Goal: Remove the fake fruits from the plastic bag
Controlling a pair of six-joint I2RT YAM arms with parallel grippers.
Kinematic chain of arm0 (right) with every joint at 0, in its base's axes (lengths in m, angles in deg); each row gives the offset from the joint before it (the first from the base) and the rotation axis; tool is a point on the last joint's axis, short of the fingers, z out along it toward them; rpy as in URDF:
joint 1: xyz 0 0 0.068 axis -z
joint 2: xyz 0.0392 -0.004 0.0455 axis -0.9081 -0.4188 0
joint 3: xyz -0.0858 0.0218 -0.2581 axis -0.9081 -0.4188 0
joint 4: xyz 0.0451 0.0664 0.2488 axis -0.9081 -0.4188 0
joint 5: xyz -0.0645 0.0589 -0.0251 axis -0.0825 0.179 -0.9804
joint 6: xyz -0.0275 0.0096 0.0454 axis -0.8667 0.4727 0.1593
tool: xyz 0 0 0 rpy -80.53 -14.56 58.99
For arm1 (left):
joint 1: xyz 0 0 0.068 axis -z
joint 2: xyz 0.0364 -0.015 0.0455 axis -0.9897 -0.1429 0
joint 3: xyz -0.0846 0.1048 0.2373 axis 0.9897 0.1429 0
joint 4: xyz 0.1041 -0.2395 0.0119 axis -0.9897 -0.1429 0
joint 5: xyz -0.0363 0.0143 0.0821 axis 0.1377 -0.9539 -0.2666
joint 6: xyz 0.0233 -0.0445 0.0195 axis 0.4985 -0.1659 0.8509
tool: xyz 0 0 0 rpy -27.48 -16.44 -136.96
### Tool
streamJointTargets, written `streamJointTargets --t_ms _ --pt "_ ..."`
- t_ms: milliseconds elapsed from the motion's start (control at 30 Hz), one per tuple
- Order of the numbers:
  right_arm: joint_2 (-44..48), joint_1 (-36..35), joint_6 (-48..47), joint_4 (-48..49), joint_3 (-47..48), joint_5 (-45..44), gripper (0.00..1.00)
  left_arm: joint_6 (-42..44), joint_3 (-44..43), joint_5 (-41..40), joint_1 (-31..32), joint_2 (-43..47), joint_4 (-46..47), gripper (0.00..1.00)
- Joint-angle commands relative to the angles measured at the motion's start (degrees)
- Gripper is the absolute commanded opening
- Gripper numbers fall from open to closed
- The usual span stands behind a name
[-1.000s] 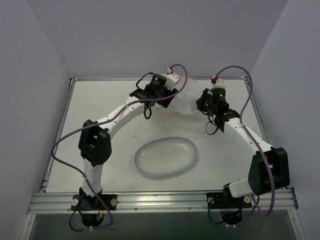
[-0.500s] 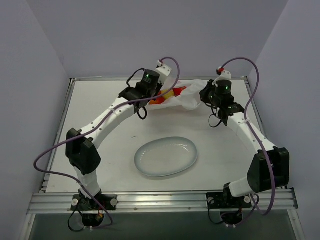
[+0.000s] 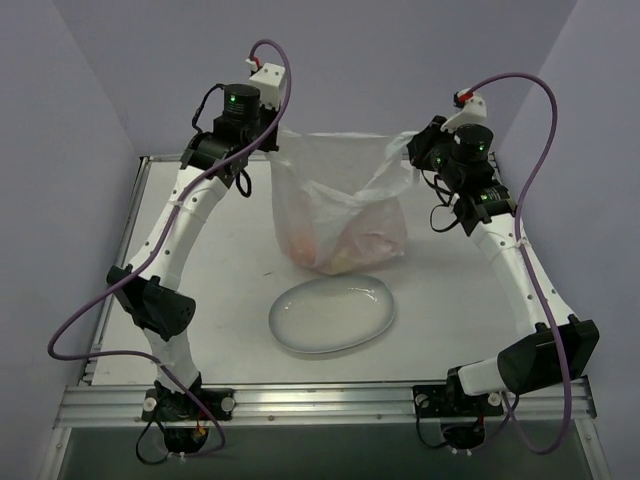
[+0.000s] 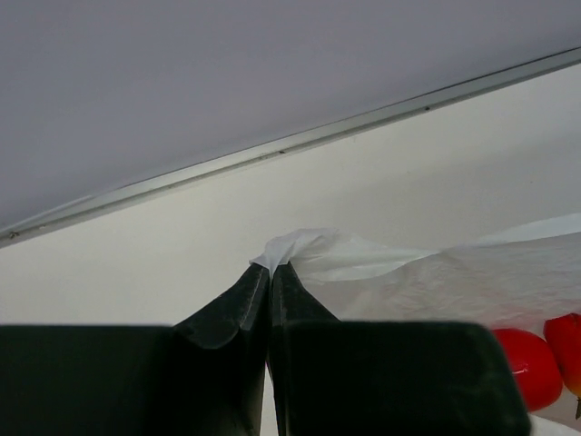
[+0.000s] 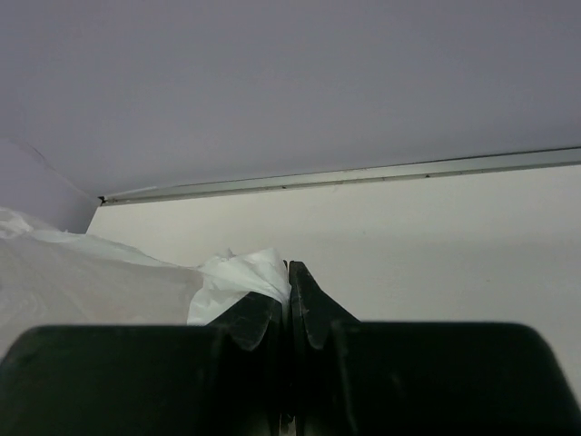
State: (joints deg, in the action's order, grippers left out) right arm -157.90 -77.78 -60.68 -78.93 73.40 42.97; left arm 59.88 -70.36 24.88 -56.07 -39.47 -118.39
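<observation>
White surface [image 3: 220, 260] under a crinkled translucent plastic bag [image 3: 340, 200], hung between left fingers [image 4: 261, 277] and right fingers [image 5: 301, 291], each clenched on a top corner; glossy fake fruits [image 3: 345, 250] pooled inside, near smooth oval plate [image 3: 330, 318].

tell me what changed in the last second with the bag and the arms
Both arms rose and spread apart. The left tool and right tool, each pinching a top corner, pulled the plastic bag up from sitting bunched. It now hangs stretched between them, the fake fruits sunk to its bottom. The oval plate stayed put.
</observation>
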Motion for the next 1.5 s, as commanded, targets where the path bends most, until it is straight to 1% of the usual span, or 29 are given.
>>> streamJointTargets --t_ms 0,133,167,200,333,567,633,733,900,967,1033,1067,1100,1133,1233,1267,1367,1467 --pt "1.50 -0.03 -0.58 -1.37 1.96 0.42 0.00 -1.96 -5.47 2.87 -0.14 0.54 -4.46 0.02" --pt "1.06 -0.03 -1.02 -2.25 1.00 -0.28 0.00 -2.84 -7.32 2.17 -0.40 0.36 -7.19 0.02" --pt "0.97 -0.03 -1.11 -2.17 -0.84 -0.63 0.00 -3.01 -6.45 1.91 -0.40 0.71 -6.67 0.02" --pt "0.88 -0.03 -1.28 -2.08 -1.73 -0.81 0.00 -3.28 -3.57 1.56 -0.49 1.41 -5.97 0.02" --pt "-0.34 -0.03 -1.11 -1.29 -4.02 -0.37 0.00 -4.77 3.12 1.82 -0.40 4.57 -2.54 0.02" --pt "0.62 0.14 -2.25 -1.55 -4.54 -1.86 0.00 -5.74 4.11 0.41 -0.40 5.81 -4.99 0.02" --pt "-0.34 0.23 -2.69 -2.60 -3.67 -2.04 0.00 -5.74 3.75 0.41 -0.40 6.51 -5.08 0.02" --pt "-0.70 0.23 -1.82 -2.87 -0.69 -0.64 0.00 -5.22 0.25 -0.29 -0.66 6.26 -7.10 0.02" --pt "-1.14 0.23 -0.67 -2.96 1.43 0.07 0.00 -5.21 -8.80 -0.03 -1.28 3.09 -11.67 0.02" --pt "-1.31 0.23 -0.32 -2.87 0.82 0.24 0.00 -5.13 -8.99 -0.03 -1.46 2.30 -12.29 0.02" --pt "-1.23 0.14 -0.40 -2.78 -1.20 0.25 0.00 -5.13 -5.40 -0.20 -1.72 2.82 -11.42 0.02" --pt "-1.31 0.14 -0.32 -2.69 -2.08 0.07 0.00 -5.39 -3.30 -0.12 -1.98 3.26 -9.50 0.02" --pt "-1.40 0.14 -0.23 -1.91 -4.70 -0.37 0.00 -5.65 -1.02 0.23 -2.85 3.79 -8.35 0.02" --pt "-1.66 0.14 -0.14 -1.21 -6.03 -0.37 0.00 -6.35 4.05 0.85 -3.39 4.57 -7.03 0.02" --pt "-2.80 0.14 0.39 2.40 -11.81 -0.37 0.00 -8.36 11.99 1.29 -5.41 5.81 -1.58 0.02" --pt "-3.24 0.06 0.47 3.28 -12.97 -0.37 0.00 -9.07 16.63 2.16 -6.02 5.99 0.95 0.02" --pt "-6.32 0.06 1.00 6.27 -15.97 -0.72 0.00 -11.89 23.76 1.82 -8.31 6.69 5.53 0.02" --pt "-10.09 -0.29 1.88 10.04 -18.51 -0.90 0.00 -14.17 27.12 2.52 -11.20 5.64 8.78 0.02"
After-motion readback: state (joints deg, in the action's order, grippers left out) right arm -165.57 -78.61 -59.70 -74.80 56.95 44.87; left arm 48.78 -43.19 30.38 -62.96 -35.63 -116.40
